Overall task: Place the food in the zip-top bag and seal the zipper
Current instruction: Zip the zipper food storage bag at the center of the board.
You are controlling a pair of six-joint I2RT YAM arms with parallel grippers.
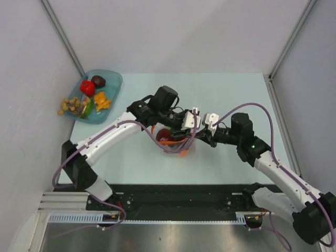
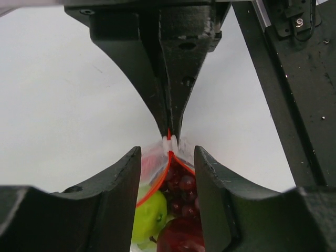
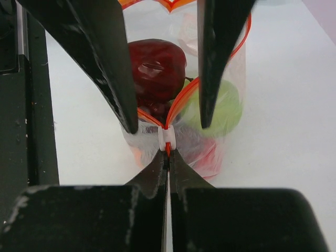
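Right now we see the zip-top bag (image 1: 175, 143) near the middle of the table (image 1: 226, 89), between the two arms. Its contents show through the clear plastic: a red apple (image 3: 156, 63), a green apple (image 3: 223, 107) and a dark grape bunch (image 2: 181, 191). The right gripper (image 3: 168, 156) has its fingers pressed together on the end of the zipper (image 3: 182, 100), just beside the white slider (image 3: 167, 137). From that slider the two red-orange tracks spread apart in a V, so most of the mouth is unsealed. The left gripper (image 2: 168, 152) faces the right one, its fingers apart and straddling the bag's mouth just past the slider, one on each side of the split tracks. We cannot tell whether those fingers touch the plastic. A teal tray (image 1: 114, 79) sits at the table's far left corner, well apart from the bag.
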